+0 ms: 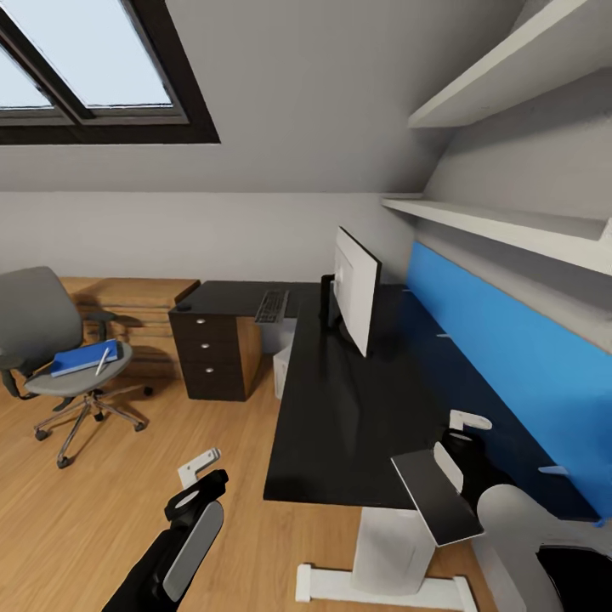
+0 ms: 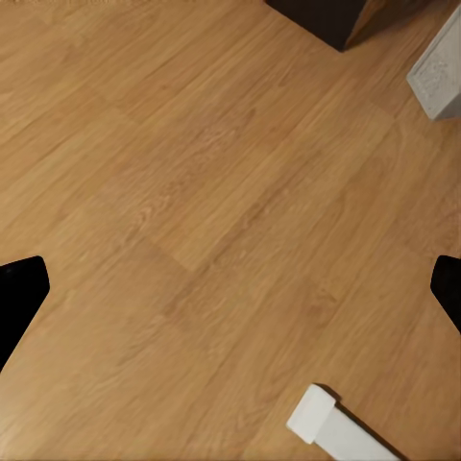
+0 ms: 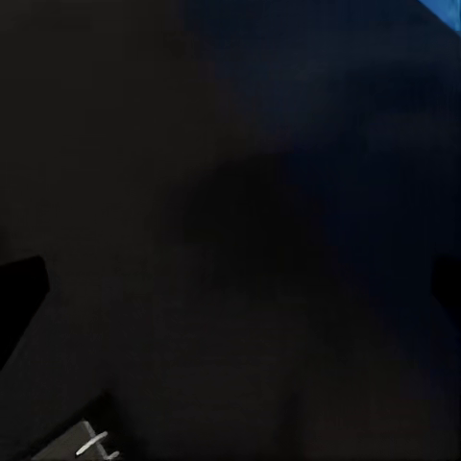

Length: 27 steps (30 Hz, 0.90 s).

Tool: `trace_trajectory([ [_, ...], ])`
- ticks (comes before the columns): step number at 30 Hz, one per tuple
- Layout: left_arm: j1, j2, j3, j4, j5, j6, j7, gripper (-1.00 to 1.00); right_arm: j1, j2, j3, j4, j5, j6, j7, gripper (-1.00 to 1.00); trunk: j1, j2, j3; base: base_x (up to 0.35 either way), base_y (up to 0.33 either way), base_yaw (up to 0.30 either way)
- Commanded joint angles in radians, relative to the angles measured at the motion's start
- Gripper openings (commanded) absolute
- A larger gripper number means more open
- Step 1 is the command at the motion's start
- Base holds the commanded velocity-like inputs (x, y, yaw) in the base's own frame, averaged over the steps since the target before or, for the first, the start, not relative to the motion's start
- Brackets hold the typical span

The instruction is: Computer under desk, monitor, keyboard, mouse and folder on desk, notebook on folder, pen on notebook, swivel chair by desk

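- Hovering over desk (image 1: 340, 425) near end: right gripper (image 1: 463, 438), fingers spread, empty.
- Left gripper (image 1: 200, 476) off desk's front edge, over floor (image 2: 192, 192), spread, empty.
- Monitor (image 1: 355, 289), keyboard (image 1: 272, 306) on desk.
- Folder (image 1: 78, 359) with pen (image 1: 102, 360) on swivel chair (image 1: 42, 340), well apart from desk.

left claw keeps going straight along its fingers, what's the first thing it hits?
Most likely bare wooden floor. The left claw points down at open planks; the desk's white foot and the computer sit off to the sides of that line. Depth is unclear.
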Motion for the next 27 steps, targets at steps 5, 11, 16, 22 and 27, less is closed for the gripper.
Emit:
trace_trajectory([
  [5,-0.001,0.0,-0.001,0.012,0.001,0.003,0.004,1.0,0.013,0.0,-0.001,-0.118,-0.003,0.044,-0.005,1.0,0.0,-0.001,0.006,0.0,0.0,-0.077],
  [11,-0.001,0.0,-0.001,0.019,0.0,0.001,0.002,1.0,0.136,0.0,-0.001,-0.386,-0.005,0.189,-0.007,1.0,0.0,-0.001,0.015,0.0,0.0,-0.066],
  [16,-0.001,0.001,-0.001,0.019,-0.003,0.0,0.002,1.0,0.266,0.002,0.003,-0.623,-0.009,0.289,-0.008,1.0,0.0,-0.001,0.019,0.0,0.0,-0.021],
  [22,-0.001,0.002,-0.001,0.019,-0.004,-0.001,0.003,1.0,0.291,0.016,0.006,-0.669,-0.012,0.321,-0.007,1.0,0.0,-0.001,0.02,-0.105,0.017,-0.003],
  [27,-0.001,0.002,0.0,0.019,-0.004,-0.001,0.003,1.0,0.297,0.051,0.005,-0.679,-0.005,0.327,-0.008,1.0,0.0,-0.001,0.02,-0.274,0.089,-0.001],
])
